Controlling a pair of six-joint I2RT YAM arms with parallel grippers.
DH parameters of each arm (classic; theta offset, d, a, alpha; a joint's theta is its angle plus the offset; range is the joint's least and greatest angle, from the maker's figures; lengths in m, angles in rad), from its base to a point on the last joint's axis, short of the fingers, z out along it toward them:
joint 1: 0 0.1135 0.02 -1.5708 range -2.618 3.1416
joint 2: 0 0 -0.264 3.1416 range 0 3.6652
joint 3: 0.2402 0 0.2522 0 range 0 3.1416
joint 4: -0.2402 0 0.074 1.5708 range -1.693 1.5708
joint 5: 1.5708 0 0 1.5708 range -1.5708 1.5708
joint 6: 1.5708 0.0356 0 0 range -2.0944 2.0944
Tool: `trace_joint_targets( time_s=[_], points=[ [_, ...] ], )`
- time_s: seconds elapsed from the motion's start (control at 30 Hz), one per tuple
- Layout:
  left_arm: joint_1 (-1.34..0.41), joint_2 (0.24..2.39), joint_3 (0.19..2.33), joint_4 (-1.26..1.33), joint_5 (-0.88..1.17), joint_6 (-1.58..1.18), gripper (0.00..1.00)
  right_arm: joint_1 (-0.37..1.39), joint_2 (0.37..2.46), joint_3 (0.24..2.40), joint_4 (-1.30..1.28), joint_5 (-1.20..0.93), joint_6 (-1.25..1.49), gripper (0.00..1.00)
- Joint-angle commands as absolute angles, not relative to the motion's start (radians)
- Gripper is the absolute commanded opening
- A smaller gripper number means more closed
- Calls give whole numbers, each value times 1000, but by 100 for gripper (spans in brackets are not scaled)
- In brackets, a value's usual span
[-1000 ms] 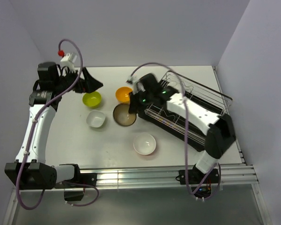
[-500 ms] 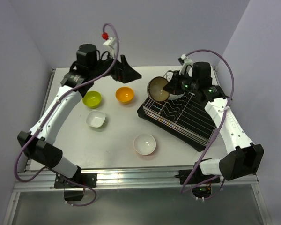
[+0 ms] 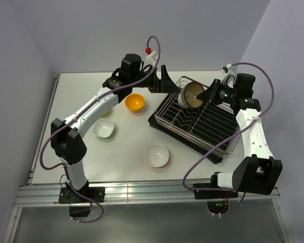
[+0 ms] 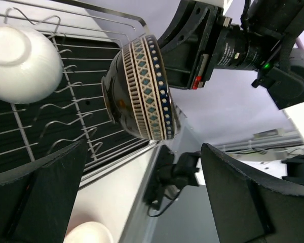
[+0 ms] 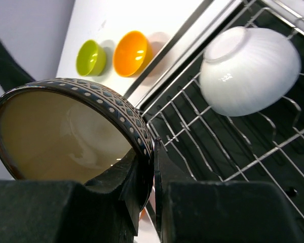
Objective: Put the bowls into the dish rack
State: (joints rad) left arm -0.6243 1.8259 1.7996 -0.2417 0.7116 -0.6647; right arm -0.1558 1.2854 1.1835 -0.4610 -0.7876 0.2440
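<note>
My right gripper [image 3: 209, 94] [image 5: 152, 148] is shut on the rim of the brown bowl [image 3: 192, 94] [image 5: 61, 134]. It holds the bowl tilted on edge above the back of the dish rack [image 3: 207, 129] [image 5: 233, 144]. The patterned dark outside of this bowl [image 4: 142, 88] faces the left wrist camera. A white bowl [image 4: 23, 63] [image 5: 251, 71] leans upside down in the rack. My left gripper [image 3: 168, 81] [image 4: 152, 192] hangs open and empty by the rack's back left corner. On the table sit the orange bowl [image 3: 135, 102] [image 5: 130, 53], the lime green bowl [image 5: 89, 57] and two white bowls [image 3: 104, 128] [image 3: 156, 155].
The left arm [image 3: 91, 109] stretches across the table's back left and covers most of the green bowl in the top view. Walls close in behind and to the right of the rack. The table's right edge [image 3: 253, 152] runs just past the rack.
The right gripper lifted the brown bowl off the table and carried it right, over the rack. The left arm swung from the far left to the rack's back left corner, still open.
</note>
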Motion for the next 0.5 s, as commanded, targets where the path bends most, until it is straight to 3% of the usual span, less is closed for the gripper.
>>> trace_joint_targets(
  time_s=[0.0, 0.47],
  points=[
    [-647, 1824, 1809, -146, 745, -784, 99, -155, 1288, 1212, -380, -910, 281, 0],
    [-712, 1904, 1839, -176, 653, -856, 99, -153, 1287, 1195, -311, -951, 347, 0]
  ],
)
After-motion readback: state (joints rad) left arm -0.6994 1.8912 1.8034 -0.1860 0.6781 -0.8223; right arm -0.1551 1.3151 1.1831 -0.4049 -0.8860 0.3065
